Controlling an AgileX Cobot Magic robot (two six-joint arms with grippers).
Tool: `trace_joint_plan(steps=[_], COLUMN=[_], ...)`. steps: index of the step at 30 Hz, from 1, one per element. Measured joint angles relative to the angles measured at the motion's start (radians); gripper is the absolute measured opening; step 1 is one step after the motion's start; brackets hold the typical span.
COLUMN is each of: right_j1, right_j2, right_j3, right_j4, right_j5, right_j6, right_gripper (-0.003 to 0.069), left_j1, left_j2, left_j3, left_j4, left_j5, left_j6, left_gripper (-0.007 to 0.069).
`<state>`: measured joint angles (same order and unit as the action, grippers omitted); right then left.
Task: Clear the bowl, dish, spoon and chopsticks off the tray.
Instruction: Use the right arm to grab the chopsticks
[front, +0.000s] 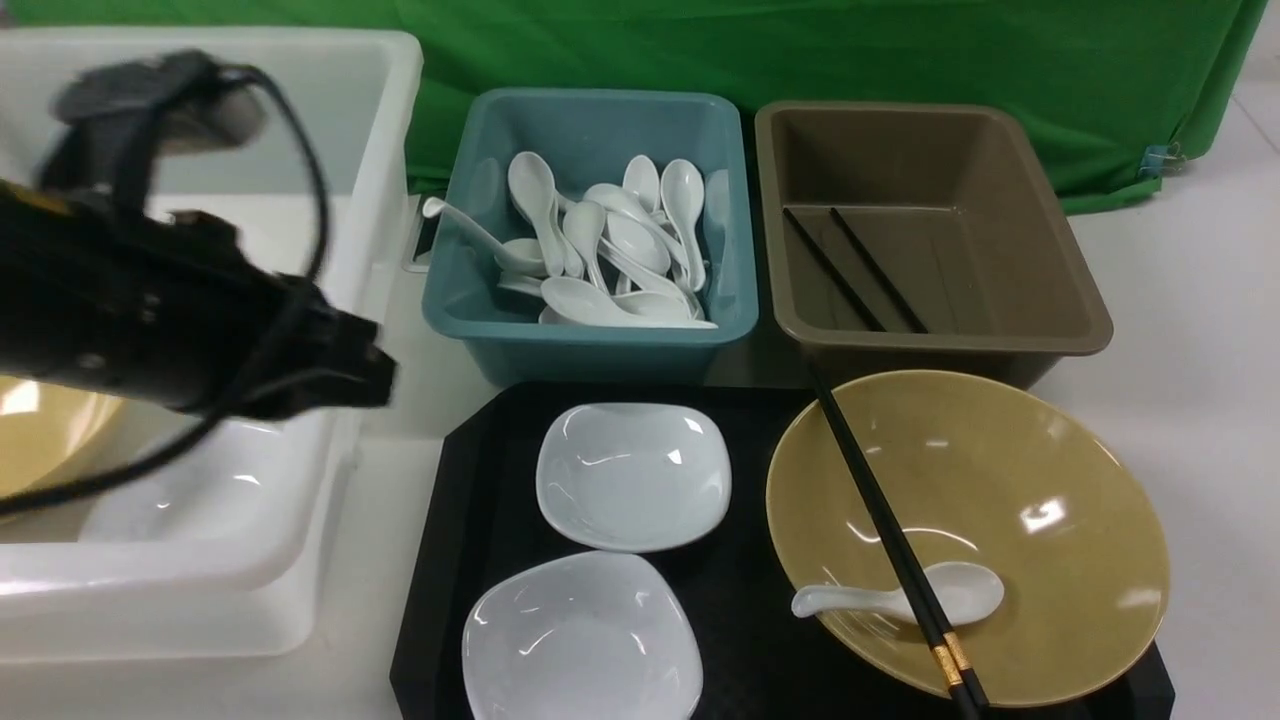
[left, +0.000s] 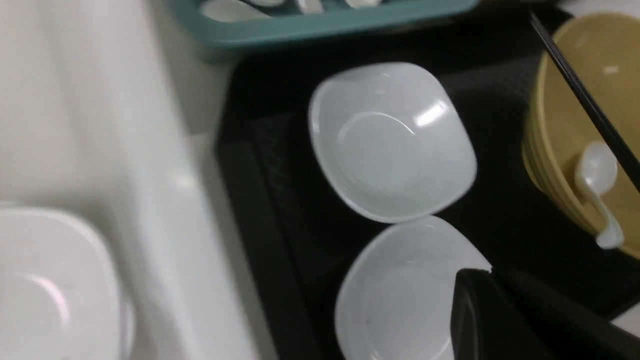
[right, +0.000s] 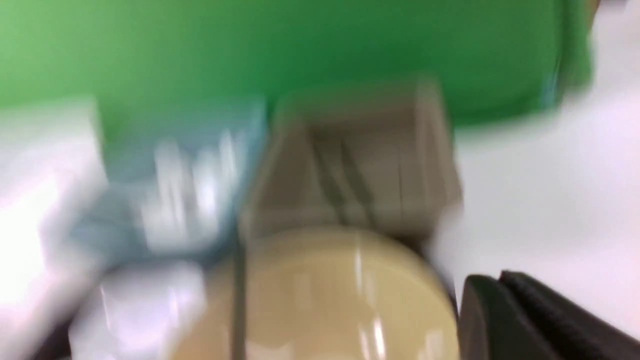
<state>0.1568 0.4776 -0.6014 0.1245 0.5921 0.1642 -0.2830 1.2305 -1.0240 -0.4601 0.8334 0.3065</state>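
Left gripper (front: 380, 372), jaws closed and empty, hangs over the big white plastic bin (front: 200, 610) beside the flat black plastic tray (front: 470, 520); right gripper (right: 475, 300) is likewise closed on nothing, visible only in its blurred wrist view facing the wide mustard-yellow glossy bowl (front: 1000, 480). Some dishes are already in the white bin, but the bowl sits at the tray's right with the small white soup spoon (front: 900, 598) inside and the thin black gold-banded chopsticks (front: 880, 510) propped across its rim and the spoon, while the far white square dish (front: 633, 477) and near white square dish (front: 582, 640) lie left. Teal plastic tub (front: 590, 335) holds spoons and brown plastic tub (front: 940, 345) holds chopsticks, so utensils probably leave before the bowl

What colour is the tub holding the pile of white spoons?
The tub is teal, clearest in the front view.
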Motion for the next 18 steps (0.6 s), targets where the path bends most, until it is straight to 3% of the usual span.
trace_joint_plan(steps=[5, 10, 13, 18], right_j1=[0.078, 0.143, 0.221, 0.312], right_j2=[0.381, 0.668, 0.832, 1.012], right_j3=[-0.24, -0.396, -0.482, -0.566], right_j4=[0.008, 0.03, 0.035, 0.044], right_j5=[0.316, 0.384, 0.374, 0.296], right_j6=[-0.138, -0.187, -0.207, -0.213], right_gripper=[0.0006, 0.0045, 0.0174, 0.0414], left_j1=[-0.245, -0.347, -0.364, -0.364], left_j2=[0.097, 0.141, 0.143, 0.147], left_j3=[-0.05, -0.124, -0.138, -0.142], left_j4=[0.098, 0.138, 0.097, 0.082], left_j5=[0.016, -0.011, -0.077, -0.145], left_j6=[-0.037, 0.052, 0.148, 0.194], left_gripper=[-0.0009, -0.0009, -0.0007, -0.0006])
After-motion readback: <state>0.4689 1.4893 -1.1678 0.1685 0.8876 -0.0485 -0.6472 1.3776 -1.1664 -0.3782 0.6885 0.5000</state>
